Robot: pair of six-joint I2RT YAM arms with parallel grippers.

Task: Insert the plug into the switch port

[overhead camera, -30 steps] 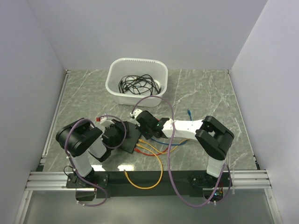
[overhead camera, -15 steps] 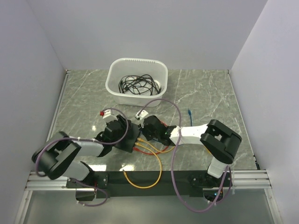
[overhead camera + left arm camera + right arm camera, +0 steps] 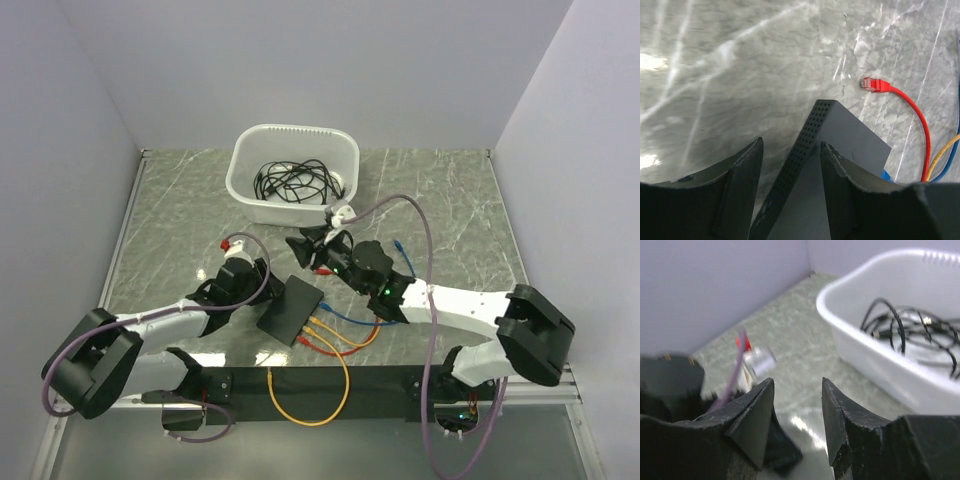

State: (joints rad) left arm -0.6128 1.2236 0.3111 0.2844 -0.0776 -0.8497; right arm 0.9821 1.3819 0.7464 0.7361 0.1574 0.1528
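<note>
Your right claw (image 3: pixel 797 385) has swung away toward the tub (image 3: pixel 240 180), open and empty, while the left claw (image 3: pixel 791 146) sits open astride the switch (image 3: pixel 290 308) on the surface (image 3: pixel 450 200) — next, grasp the loose red plug (image 3: pixel 872 84) nearby.

The right arm (image 3: pixel 460 310) now stretches low across the lower right of the top view. Its pincer (image 3: pixel 797 385) is off the switch (image 3: pixel 290 308), up in the middle just below the tub (image 3: pixel 238 175). The left arm (image 3: pixel 160 322) lies flatter toward the lower left, with its pincer (image 3: pixel 791 145) still at the switch. The switch is now uncovered.
</note>
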